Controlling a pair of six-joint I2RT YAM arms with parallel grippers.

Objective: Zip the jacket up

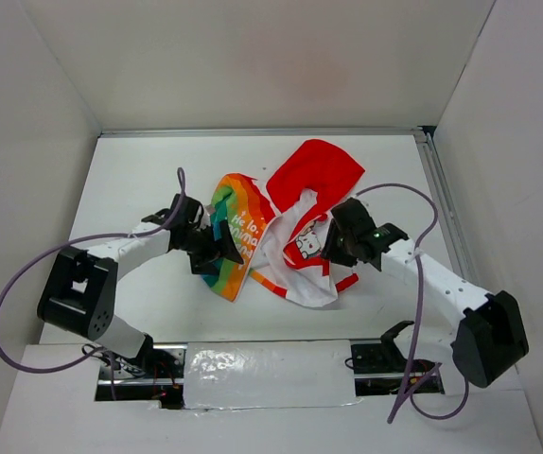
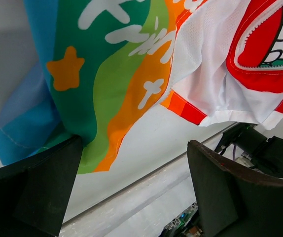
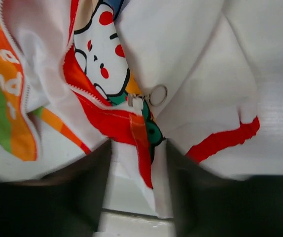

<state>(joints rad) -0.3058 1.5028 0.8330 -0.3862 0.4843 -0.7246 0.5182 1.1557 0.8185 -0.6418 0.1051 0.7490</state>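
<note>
The jacket [image 1: 281,227] lies crumpled mid-table: rainbow front [image 1: 236,227] at the left, red hood [image 1: 315,173] behind, white lining with cartoon print [image 1: 306,248] at the right. My left gripper [image 1: 228,249] sits at the rainbow panel's near edge. Its jaws [image 2: 136,182] stand wide open over bare table, and the rainbow fabric [image 2: 107,74] drapes onto the left finger [image 2: 43,187]. My right gripper [image 1: 332,243] is at the lining side. It [image 3: 137,168] stands partly open around a red-and-white hem corner [image 3: 142,148], just below the zipper's ring pull [image 3: 158,95].
White walls enclose the table [image 1: 139,189] on three sides. A metal rail [image 1: 439,194] runs along the right edge. Purple cables [image 1: 421,213] loop from both arms. A taped strip [image 1: 267,374] covers the near edge between the arm bases.
</note>
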